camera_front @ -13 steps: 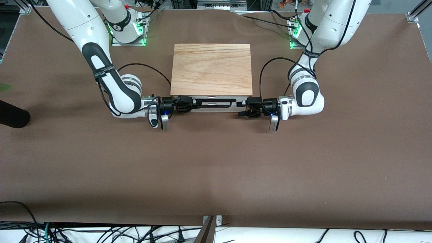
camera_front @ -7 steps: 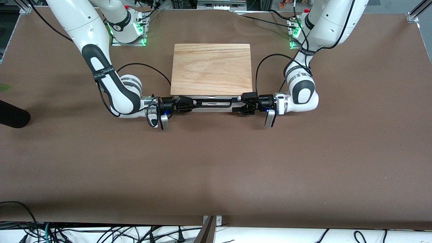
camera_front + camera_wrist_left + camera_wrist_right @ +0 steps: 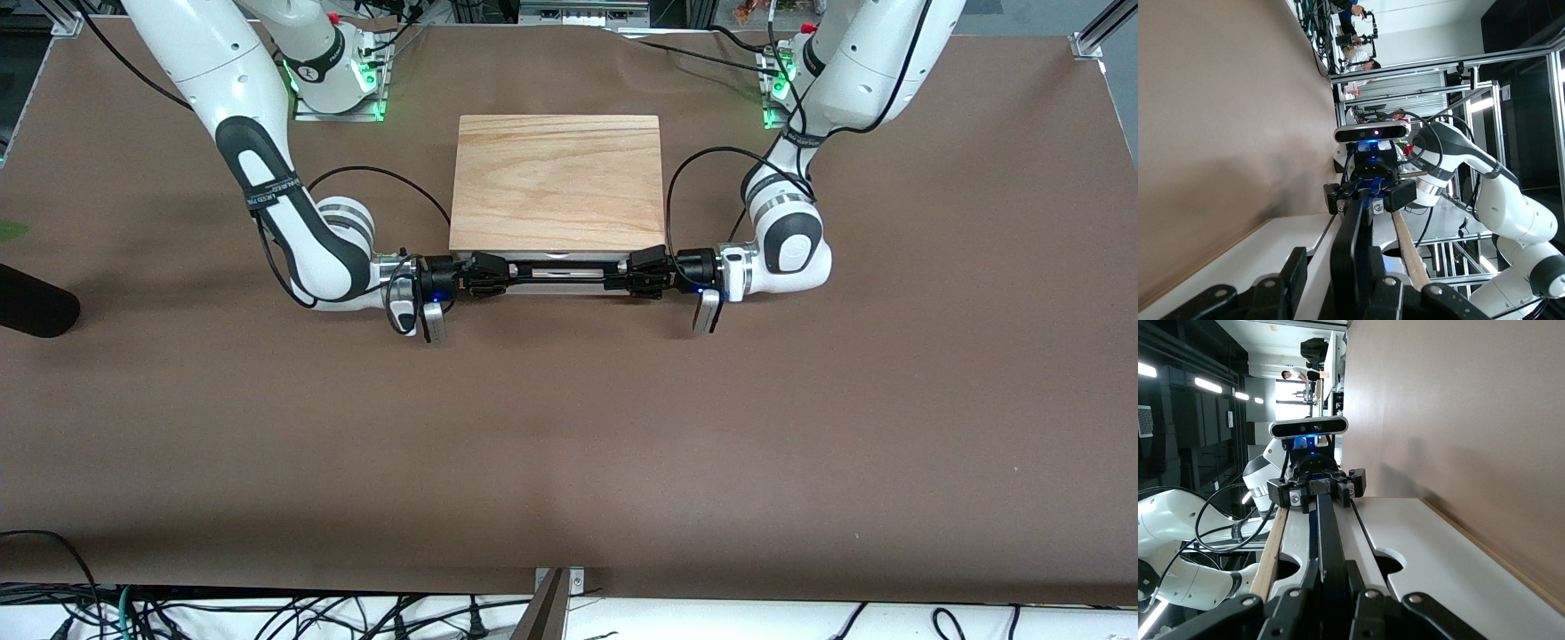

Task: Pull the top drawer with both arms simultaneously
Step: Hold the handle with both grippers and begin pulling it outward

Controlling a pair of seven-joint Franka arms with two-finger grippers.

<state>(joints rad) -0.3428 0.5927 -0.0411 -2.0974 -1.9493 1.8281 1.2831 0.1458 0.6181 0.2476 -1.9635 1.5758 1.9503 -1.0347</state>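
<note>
Top drawer (image 3: 560,277) shut under cabinet's oak top board (image 3: 558,182), mid-tabletop (image 3: 569,444). Rigid; thin black bar handle (image 3: 560,265) suits end grips, even pull. Right gripper (image 3: 487,271) clamped, left gripper (image 3: 642,271) still closing on handle ends.

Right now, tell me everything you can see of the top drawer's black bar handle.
The long thin black bar handle runs level along the white front panel of the top drawer, just under the edge of the cabinet's light oak-grain top board. It stands off the panel, leaving a gap. The right gripper is on one end and the left gripper on the other, jaws set around the bar. The middle stretch is bare. The drawer looks barely open, if at all.
</note>
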